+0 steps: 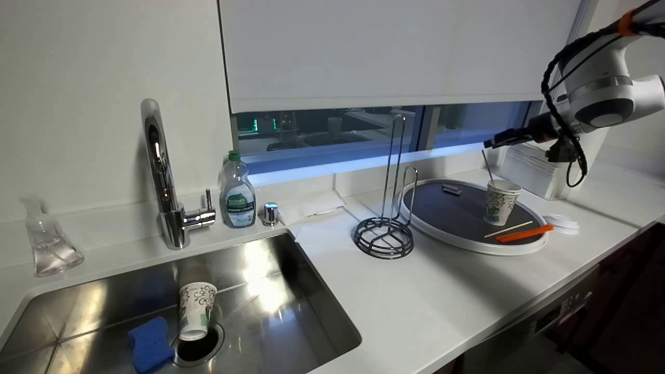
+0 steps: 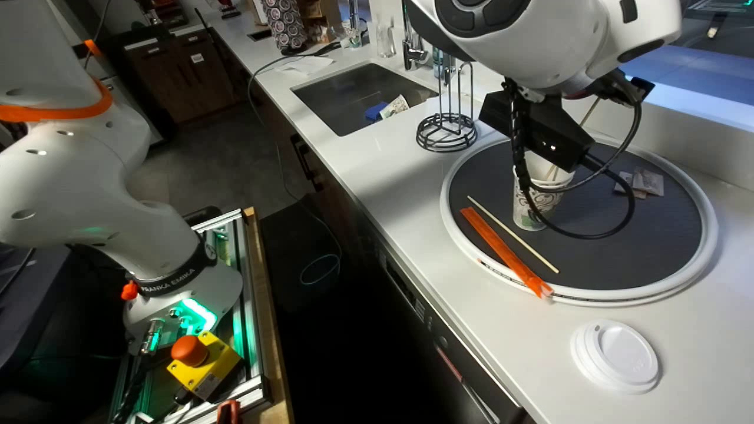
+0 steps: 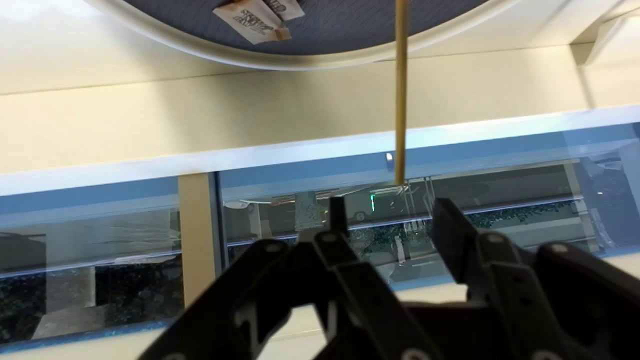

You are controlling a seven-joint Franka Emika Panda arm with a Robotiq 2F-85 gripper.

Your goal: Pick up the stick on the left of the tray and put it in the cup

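Note:
The cup [image 1: 501, 205], a pale patterned paper cup, stands upright on the round dark grey tray [image 1: 436, 208] with its white rim. It also shows in an exterior view [image 2: 530, 206], partly behind cables. A thin stick [image 1: 487, 166] leans in the cup with its top above the rim; it shows in the wrist view [image 3: 401, 100]. I cannot tell whether a second stick stands beside it. Another pale stick [image 2: 512, 234] lies on the tray. My gripper [image 3: 390, 210] is open and empty. Its fingertips are close to the standing stick's upper end, apart from it.
An orange wrapper [image 2: 500, 247] lies beside the flat stick, over the tray's rim. Paper packets [image 2: 642, 181] lie on the tray. White lids [image 2: 615, 355] lie on the counter. A wire stand [image 1: 384, 256] stands between tray and sink. A window and ledge [image 1: 332, 169] are behind.

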